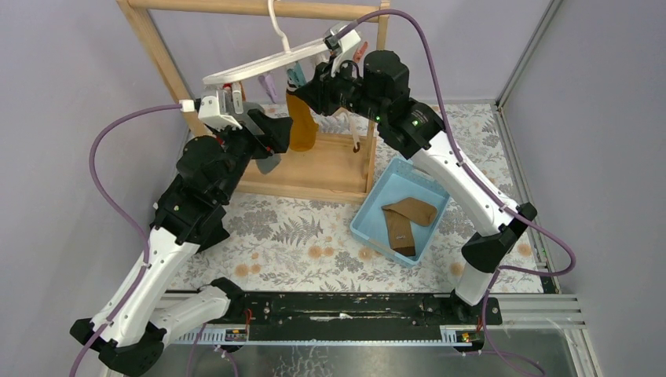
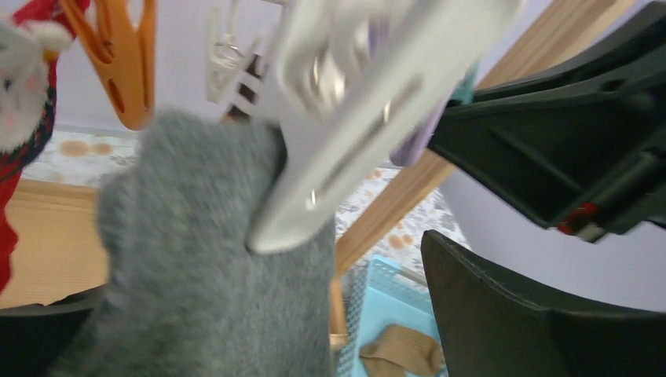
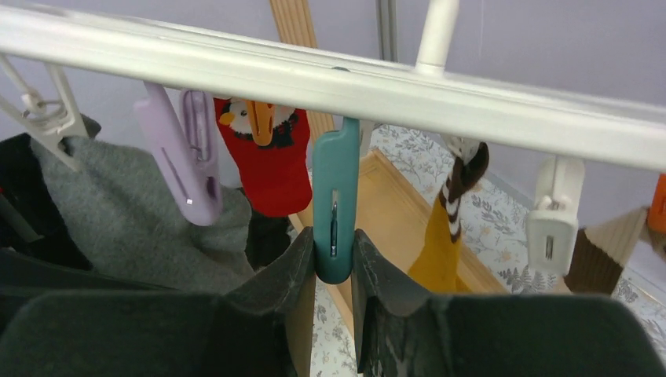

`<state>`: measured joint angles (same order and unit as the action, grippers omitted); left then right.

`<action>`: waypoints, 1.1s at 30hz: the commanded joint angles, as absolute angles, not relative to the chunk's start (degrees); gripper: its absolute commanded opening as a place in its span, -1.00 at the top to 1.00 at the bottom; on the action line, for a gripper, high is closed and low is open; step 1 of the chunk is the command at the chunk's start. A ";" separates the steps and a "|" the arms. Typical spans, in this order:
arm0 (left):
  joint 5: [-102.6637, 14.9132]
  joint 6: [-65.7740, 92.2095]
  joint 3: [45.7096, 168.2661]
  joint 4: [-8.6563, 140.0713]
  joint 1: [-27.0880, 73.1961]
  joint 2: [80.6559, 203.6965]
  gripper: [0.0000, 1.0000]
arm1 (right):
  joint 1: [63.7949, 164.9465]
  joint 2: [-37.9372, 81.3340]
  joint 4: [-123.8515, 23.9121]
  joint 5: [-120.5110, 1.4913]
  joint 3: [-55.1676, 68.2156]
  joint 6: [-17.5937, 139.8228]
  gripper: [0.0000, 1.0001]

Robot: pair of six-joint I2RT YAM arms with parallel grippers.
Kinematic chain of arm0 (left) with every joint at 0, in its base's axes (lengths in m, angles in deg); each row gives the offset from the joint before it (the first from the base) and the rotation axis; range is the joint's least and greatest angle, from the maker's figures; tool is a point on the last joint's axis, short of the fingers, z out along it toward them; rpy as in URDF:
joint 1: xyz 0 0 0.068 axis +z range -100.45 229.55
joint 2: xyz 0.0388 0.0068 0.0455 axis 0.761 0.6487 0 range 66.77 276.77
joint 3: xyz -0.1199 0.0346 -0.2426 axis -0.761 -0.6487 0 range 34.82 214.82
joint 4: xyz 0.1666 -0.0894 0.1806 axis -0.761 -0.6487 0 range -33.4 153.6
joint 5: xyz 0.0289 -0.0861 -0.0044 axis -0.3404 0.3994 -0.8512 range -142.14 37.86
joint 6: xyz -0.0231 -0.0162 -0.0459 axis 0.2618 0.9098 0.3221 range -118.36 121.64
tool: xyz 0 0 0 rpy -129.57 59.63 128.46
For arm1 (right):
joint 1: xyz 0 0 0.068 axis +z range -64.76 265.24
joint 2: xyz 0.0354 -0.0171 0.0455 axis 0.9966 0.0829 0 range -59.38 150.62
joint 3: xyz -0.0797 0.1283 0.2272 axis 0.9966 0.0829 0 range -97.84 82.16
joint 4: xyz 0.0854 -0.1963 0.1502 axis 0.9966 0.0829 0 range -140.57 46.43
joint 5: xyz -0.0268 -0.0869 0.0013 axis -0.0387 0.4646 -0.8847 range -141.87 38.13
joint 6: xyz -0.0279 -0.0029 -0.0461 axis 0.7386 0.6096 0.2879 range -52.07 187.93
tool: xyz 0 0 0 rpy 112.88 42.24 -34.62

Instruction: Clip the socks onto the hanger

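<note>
Two brown socks lie in the blue basket (image 1: 377,203), a lighter tan one (image 1: 414,210) across a darker one (image 1: 400,234); the tan sock (image 2: 402,353) also shows in the left wrist view. The white hanger (image 1: 275,61) hangs tilted from the wooden rail. My right gripper (image 3: 334,253) is shut on a teal clip (image 3: 335,184) that dangles from the hanger bar (image 3: 314,78). My left gripper (image 2: 267,322) stands open at the hanger's left end. A grey sock (image 2: 196,275) hangs between its fingers, pinched by a white clip (image 2: 338,157).
The wooden rail stand (image 1: 314,169) holds the hanger. On the hanger also hang a red sock (image 3: 271,161), a mustard sock (image 3: 444,247), a lilac clip (image 3: 184,157), a white clip (image 3: 550,224) and an orange clip (image 2: 118,63). The basket sits right of the stand.
</note>
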<state>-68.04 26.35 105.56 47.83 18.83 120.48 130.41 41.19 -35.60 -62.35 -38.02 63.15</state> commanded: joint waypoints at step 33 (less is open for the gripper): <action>-80.75 44.09 115.91 23.77 19.06 120.20 -0.81 | 127.72 35.76 -36.87 -68.46 -35.84 62.46 1.00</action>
